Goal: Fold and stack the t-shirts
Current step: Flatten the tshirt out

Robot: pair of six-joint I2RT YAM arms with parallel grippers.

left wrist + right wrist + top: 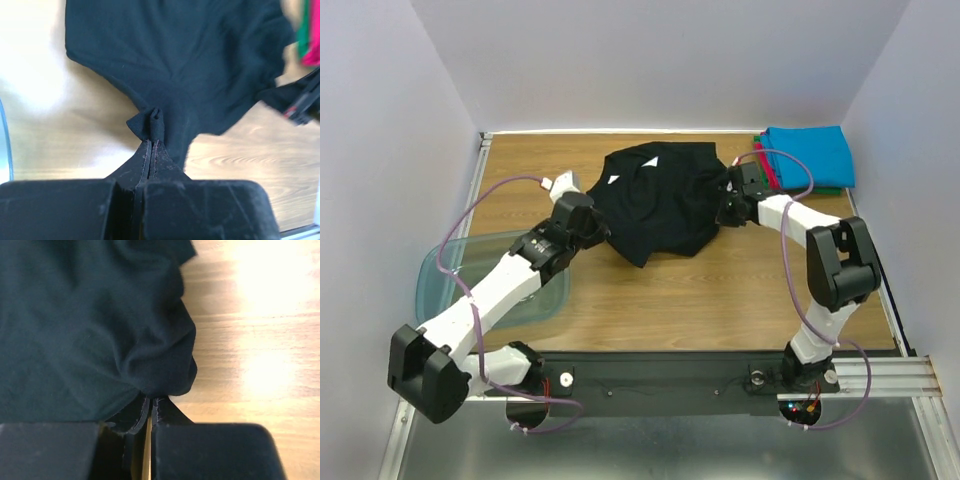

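The large black t-shirt (660, 200) lies crumpled in the middle of the wooden table (700, 290). My left gripper (598, 228) is shut on a pinch of its left edge; in the left wrist view a fold of black cloth (152, 122) sticks up between the closed fingertips (151, 142). My right gripper (727, 212) is shut on its right edge; the right wrist view shows bunched black cloth (160, 365) held at the closed tips (151, 401). A folded stack with the bright blue shirt (810, 155) on top of red-pink (767, 165) and green (830, 190) shirts sits at the back right.
The translucent blue-green plastic tub (440, 272) lies at the left under my left arm. White walls enclose the table at the back and both sides. A black rail (660, 378) with the arm bases runs along the near edge.
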